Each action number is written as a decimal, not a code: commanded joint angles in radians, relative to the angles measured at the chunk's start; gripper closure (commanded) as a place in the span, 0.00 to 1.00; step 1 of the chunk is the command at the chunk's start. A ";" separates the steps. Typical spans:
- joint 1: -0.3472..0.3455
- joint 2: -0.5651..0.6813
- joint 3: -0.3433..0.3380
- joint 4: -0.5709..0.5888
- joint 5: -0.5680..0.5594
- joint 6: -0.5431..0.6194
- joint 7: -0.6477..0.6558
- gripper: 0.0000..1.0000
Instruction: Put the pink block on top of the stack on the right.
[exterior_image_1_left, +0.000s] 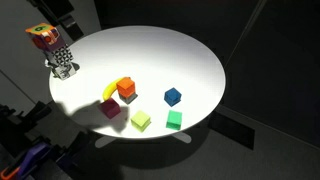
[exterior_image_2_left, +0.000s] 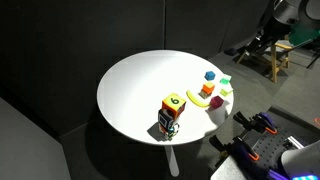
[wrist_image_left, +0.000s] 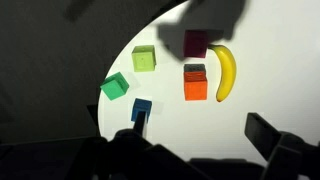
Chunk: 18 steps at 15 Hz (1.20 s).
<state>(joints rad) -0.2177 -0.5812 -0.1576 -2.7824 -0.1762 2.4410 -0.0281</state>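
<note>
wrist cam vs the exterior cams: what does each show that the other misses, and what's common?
Wrist only: a close view of the gripper, jaws open, low in the frame; exterior view 2 shows it from afar, at the upper right.
Exterior only: the whole round table and a multicoloured object near its edge, away from the blocks.
Shared: pink block, orange stack, banana, lime block, green block, blue block.
</note>
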 joint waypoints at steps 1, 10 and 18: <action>-0.007 0.000 0.008 0.001 0.007 -0.003 -0.005 0.00; 0.003 0.034 0.005 0.034 0.023 -0.023 -0.004 0.00; 0.053 0.162 -0.003 0.115 0.087 -0.047 -0.024 0.00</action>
<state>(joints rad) -0.1882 -0.4920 -0.1565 -2.7334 -0.1304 2.4325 -0.0280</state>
